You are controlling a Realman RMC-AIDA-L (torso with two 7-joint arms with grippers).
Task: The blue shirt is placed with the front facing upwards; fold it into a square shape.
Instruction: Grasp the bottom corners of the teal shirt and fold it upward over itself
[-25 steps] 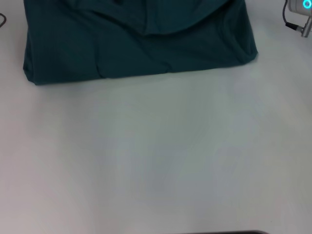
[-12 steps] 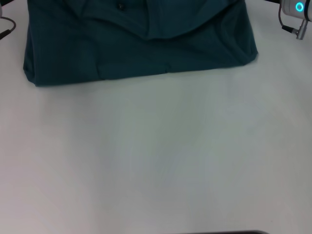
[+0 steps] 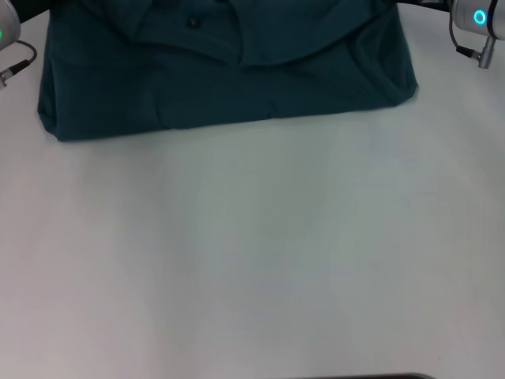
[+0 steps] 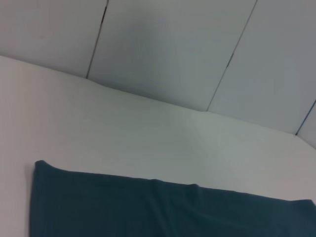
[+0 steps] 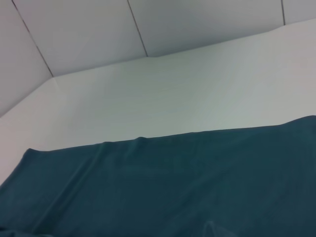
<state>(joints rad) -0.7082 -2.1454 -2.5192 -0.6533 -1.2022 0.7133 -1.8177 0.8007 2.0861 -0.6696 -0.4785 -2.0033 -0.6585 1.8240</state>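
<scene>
Shirt (image 3: 229, 79) lies folded on table (image 3: 252, 253), arms flanking it.

blue shirt (image 3: 229, 79): we see dark teal cloth, folded, wrinkled; small dark mark near its top
place: we find it flat at the desk's (image 3: 252, 253) far side

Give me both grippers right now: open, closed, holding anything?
Left gripper: only part of it shows, beside the shirt's left side; cannot tell.
Right gripper: only part shows, beside the shirt's right side; cannot tell.
</scene>
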